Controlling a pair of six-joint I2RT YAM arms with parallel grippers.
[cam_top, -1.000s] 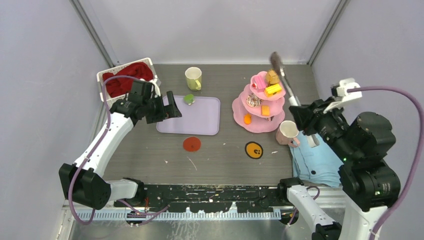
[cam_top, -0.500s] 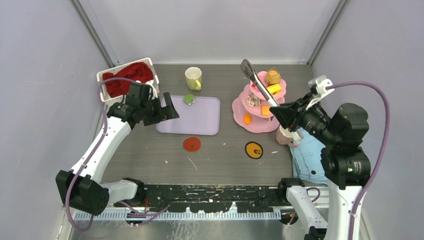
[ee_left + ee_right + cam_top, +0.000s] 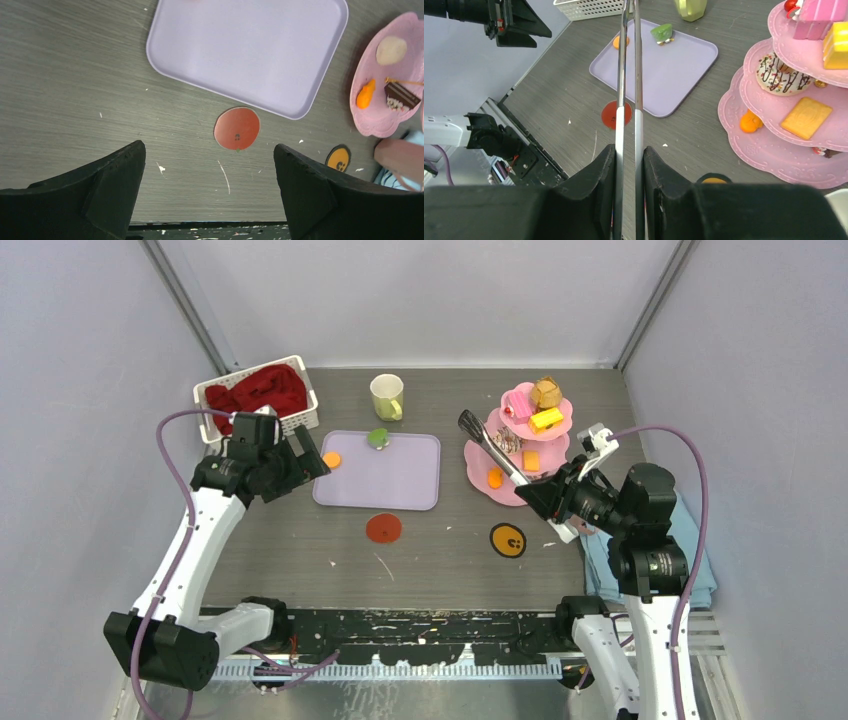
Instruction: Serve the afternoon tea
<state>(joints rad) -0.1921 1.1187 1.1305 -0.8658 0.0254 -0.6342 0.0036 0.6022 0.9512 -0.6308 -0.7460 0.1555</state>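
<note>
The pink three-tier stand (image 3: pixel 478 455) at the right carries several toy pastries; it also shows in the right wrist view (image 3: pixel 774 150). A green sweet (image 3: pixel 378 438) and an orange sweet (image 3: pixel 331 459) lie on the lilac tray (image 3: pixel 400 480). The pale yellow-green mug (image 3: pixel 386 396) stands behind the tray. The pink mug is hidden behind my right arm from above; a part shows in the left wrist view (image 3: pixel 400 156). My left gripper (image 3: pixel 300 462) is open and empty, left of the tray. My right gripper (image 3: pixel 545 502) is shut on metal tongs (image 3: pixel 490 450), whose tip is by the stand's left side.
A white basket (image 3: pixel 205 392) with red cloth stands at the back left. A red coaster (image 3: pixel 383 528) and an orange coaster (image 3: pixel 508 539) lie in front of the tray and stand. A folded light-blue towel (image 3: pixel 695 565) lies under my right arm.
My left gripper has drawn back to the left, uncovering an orange sweet at the tray's left edge. My right arm has come down and swung the tongs left and lower, to the stand's left edge.
</note>
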